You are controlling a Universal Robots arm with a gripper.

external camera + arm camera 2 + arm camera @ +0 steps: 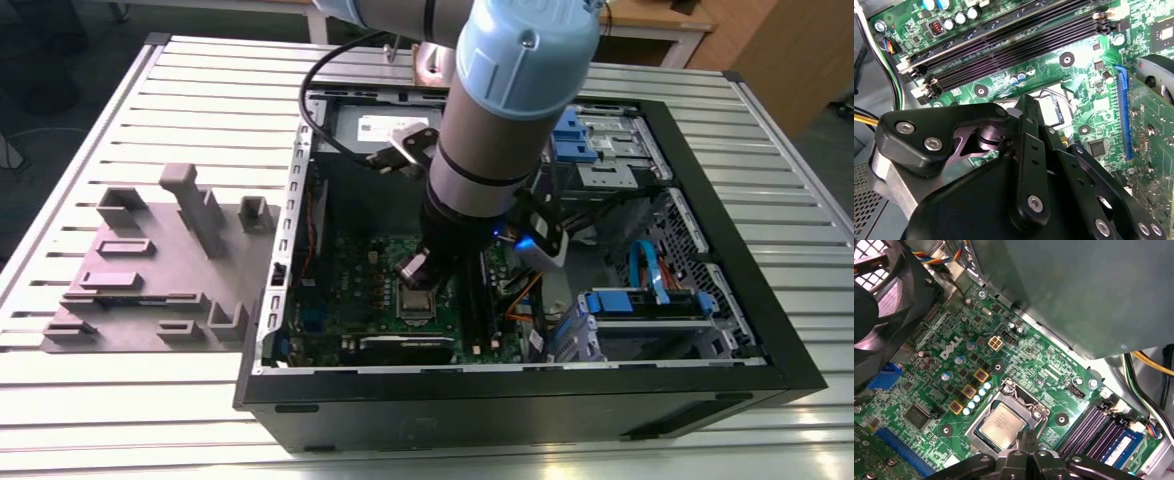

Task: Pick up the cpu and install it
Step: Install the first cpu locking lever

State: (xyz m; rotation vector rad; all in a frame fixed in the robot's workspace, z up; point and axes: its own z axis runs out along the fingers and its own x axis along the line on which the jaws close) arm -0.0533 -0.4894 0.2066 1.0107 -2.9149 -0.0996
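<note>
At the left of the exterior view we see the grey tray (147, 270) on the slatted counter (80, 400); at centre our gripper (416, 268) hangs over the motherboard (347, 285) inside the open computer case (534, 400). In the first wrist view the cpu (1000, 422) lies in its socket (1004, 395), jaws pressed together just above it, holding nothing. We judge a sideways nudge could unseat the chip.

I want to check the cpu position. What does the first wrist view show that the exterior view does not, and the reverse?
First wrist view: the cpu lying flat inside the metal-framed socket, with the gripper right beside it. Exterior view: the open computer case on the slatted table, the grey plastic tray at the exterior view's left, and the arm. Both: the green motherboard.
</note>
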